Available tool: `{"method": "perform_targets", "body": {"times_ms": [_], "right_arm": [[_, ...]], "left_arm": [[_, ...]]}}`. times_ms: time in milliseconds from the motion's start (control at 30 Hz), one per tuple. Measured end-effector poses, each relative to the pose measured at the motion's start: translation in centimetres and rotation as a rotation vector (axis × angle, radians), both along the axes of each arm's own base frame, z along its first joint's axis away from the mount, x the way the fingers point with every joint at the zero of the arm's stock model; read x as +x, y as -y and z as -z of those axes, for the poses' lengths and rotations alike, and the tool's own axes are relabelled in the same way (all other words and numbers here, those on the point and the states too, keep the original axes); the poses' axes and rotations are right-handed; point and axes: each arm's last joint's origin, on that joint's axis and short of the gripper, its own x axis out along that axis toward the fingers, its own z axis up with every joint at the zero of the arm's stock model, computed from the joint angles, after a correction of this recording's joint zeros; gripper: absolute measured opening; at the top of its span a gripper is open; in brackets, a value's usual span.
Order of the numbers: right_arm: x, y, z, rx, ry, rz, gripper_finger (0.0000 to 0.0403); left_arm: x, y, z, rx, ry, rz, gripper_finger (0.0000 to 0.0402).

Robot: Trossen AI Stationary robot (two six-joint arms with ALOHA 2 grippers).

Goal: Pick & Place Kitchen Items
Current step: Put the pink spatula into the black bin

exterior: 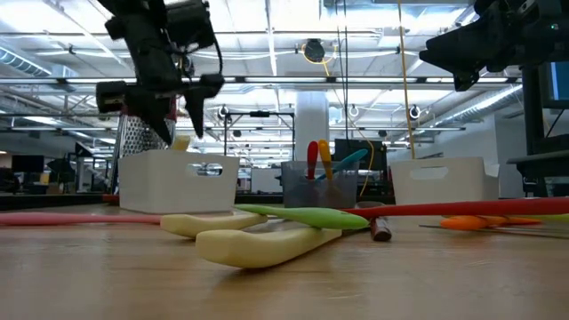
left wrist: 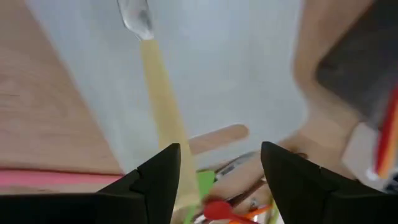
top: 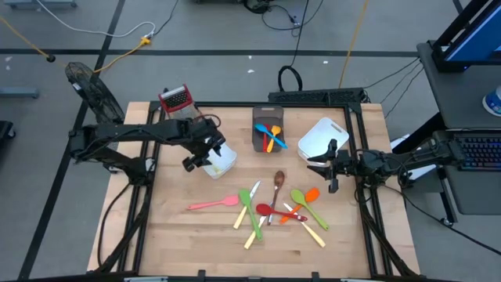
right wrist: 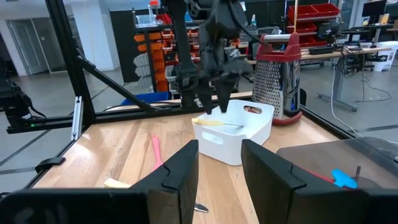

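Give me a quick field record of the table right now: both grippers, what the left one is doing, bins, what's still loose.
left gripper: open, above the left white bin
cream-handled utensil: between the open fingers, over the bin; looks just let go
right gripper: open, empty, beside the right white bin
grey bin: holds red, orange and blue utensils
loose on table: pink spatula, wooden spoon, green spoon, cream-handled pieces, others
box grater: upright at the table's far edge
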Motion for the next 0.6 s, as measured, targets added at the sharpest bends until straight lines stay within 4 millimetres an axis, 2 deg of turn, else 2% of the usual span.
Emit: {"method": "perform_targets", "body": {"times_ms": [300,533,600], "right_arm": [[0.0,0.0,0.0,0.0,0.0,0.0,0.0114],[0.0,0.0,0.0,-0.014,-0.002,0.002,0.0114],[0.0,0.0,0.0,-0.04,-0.004,0.002,0.0114]], "left_arm": [[-0.5,1.7,-4.9,0.229,0.145,0.01,0.023],[1.0,4.5,-8.3,0.439,0.333,0.15,0.023],[1.4,5.5,-8.6,0.478,0.372,0.186,0.023]]}}
